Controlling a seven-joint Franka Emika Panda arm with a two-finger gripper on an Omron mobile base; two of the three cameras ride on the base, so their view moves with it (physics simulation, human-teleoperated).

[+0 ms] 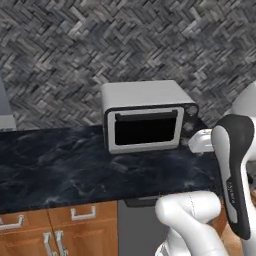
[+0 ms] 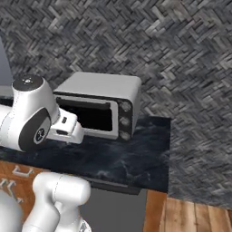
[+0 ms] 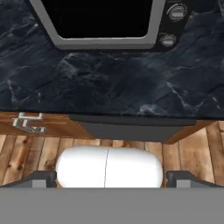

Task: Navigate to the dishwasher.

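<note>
**Robot parked in front of the dishwasher, arm raised over the counter**

Far left, under the dark marbled counter (image 1: pixel 60 165), run brown wooden cabinets (image 1: pixel 60 232) with silver handles (image 1: pixel 82 214); a drawer front sits above the doors. Right of them, just under the counter lip, is the dishwasher (image 1: pixel 137 227): a flat grey panel with a dark handle strip along its top edge. From the right base camera the same grey front (image 2: pixel 113 210) shows low in the middle, partly behind the arm's white links, with a wooden end panel (image 2: pixel 154 210) touching its right side and plank floor (image 2: pixel 199 217) beyond. From the hand camera, looking steeply down, the dishwasher (image 3: pixel 131 130) lies directly below the counter edge, cabinet handles (image 3: pixel 28 123) to its left.

On the counter, above and a little behind the dishwasher, stands a white toaster oven (image 1: pixel 145 117) with a dark window; three round knobs (image 2: pixel 124 121) line its right side. It sits close to the herringbone tiled wall (image 1: pixel 125 40), near the counter's right end.

The arm rises at the right of the left base view, its dark-banded link upright before the counter. The gripper (image 3: pixel 109 177) shows as two small dark tips at the bottom of the hand view, set well apart with nothing between them.
</note>
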